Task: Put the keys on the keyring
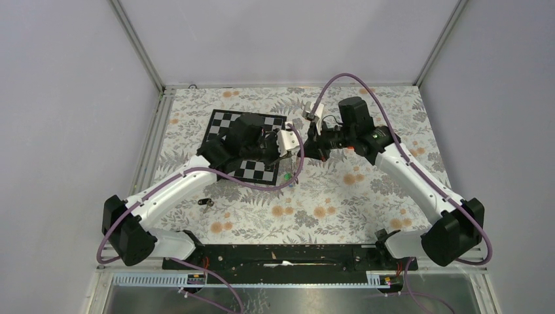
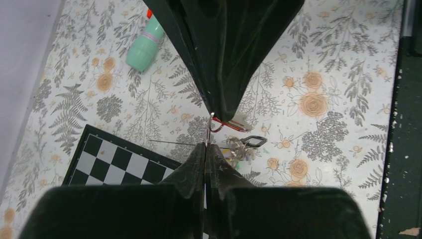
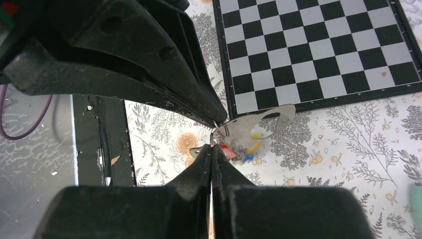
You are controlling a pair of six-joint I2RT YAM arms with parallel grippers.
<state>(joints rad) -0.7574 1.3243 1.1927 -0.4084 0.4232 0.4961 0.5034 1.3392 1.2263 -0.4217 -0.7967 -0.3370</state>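
In the lower left of the top view, a small dark item (image 1: 206, 203), possibly a black-tagged key, is lying alone on the table (image 1: 366, 209). Just below the gripper tips, a green-tagged item (image 1: 286, 176), probably another key, is hanging with the cluster. The dark item is sitting well apart from the work point, so it is judged as still waiting to go on.

At frame centre, the two arms are meeting tip to tip. The left gripper (image 2: 205, 145) is standing fully closed. The thin grey keyring (image 2: 171, 143) is running into its tips, so it is judged to be pinching the wire. The right gripper (image 3: 212, 148) is likewise fully closed. What it is pinching cannot be told, though a bare metal key blade (image 3: 259, 123) is projecting from the meeting point.

Directly below the tips, the keys (image 3: 241, 149) with red, yellow and blue tags are hanging in a cluster. This suggests they are already threaded and the task is partly done.

Farther back, the checkerboard (image 3: 318, 45) is lying flat, and the teal tube (image 2: 144, 47) is resting in the upper left of the left wrist view.
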